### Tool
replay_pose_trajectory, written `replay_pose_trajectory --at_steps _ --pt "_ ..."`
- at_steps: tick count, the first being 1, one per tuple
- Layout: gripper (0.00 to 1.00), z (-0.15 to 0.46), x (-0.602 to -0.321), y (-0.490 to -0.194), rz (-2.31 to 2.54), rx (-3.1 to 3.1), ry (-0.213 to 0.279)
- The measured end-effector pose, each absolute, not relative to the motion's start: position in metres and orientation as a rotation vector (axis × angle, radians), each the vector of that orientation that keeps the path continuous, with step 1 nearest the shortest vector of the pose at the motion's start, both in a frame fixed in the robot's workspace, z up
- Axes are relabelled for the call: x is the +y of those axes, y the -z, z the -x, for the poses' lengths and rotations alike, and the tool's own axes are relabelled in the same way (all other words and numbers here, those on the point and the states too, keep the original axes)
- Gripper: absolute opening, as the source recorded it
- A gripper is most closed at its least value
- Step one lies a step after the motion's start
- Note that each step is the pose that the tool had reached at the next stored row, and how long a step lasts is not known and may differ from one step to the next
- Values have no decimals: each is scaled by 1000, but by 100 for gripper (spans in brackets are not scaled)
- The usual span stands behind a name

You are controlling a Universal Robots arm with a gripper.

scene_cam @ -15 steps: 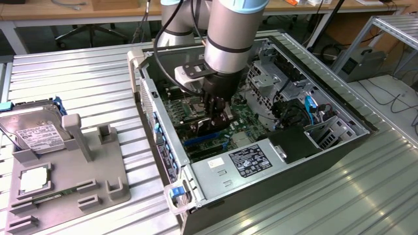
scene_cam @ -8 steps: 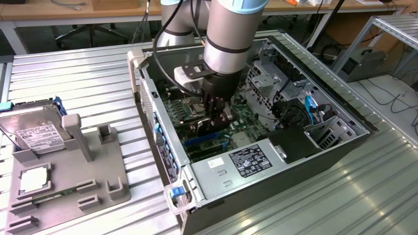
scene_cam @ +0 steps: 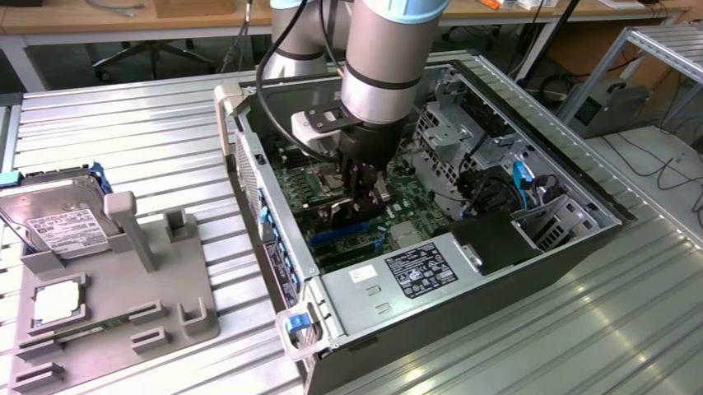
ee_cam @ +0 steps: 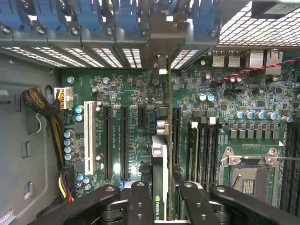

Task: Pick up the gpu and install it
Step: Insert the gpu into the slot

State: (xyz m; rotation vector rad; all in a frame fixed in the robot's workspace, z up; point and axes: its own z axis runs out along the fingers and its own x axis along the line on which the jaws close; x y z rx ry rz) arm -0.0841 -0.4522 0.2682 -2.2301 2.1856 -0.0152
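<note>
Claw (ee_cam: 162, 193), partly closed, grips the gpu (ee_cam: 160, 154) edge-on inside the open case (scene_cam: 250, 164), centre of the exterior view. Pickup done; the card stands over the motherboard (ee_cam: 136, 93) slots, seating seemingly unfinished.

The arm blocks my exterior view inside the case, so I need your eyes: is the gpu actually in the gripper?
Observer: Yes. In the wrist view the gripper is shut on the gpu, which stands edge-on between its fingers.
Operator: Which way does its bracket face?
Observer: The silver bracket points at the case's rear slot openings, next to the blue latches.
Operator: Are the neighbouring slots free?
Observer: The long black slots and the white slot beside the card are empty.
</note>
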Motion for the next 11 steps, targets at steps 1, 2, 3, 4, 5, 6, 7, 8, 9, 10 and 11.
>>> replay_pose_trajectory --at_steps 1,2,3,4,5,6,7,8,9,10,11 --pt "27 84 -452 -268 2230 2186 15" --pt "27 84 -452 -268 2230 2186 15" --pt "27 84 -453 -268 2230 2186 15" --pt "27 84 -453 -268 2230 2186 15" --pt "27 84 -453 -268 2230 2186 15" --pt "27 84 -453 -268 2230 2186 15" --pt "27 84 -453 -268 2230 2186 15" --pt "27 84 -453 -268 2230 2186 15" --pt "27 85 -453 -268 2230 2186 15" --pt "27 85 -453 -268 2230 2186 15" --pt "27 85 -453 -268 2230 2186 15"
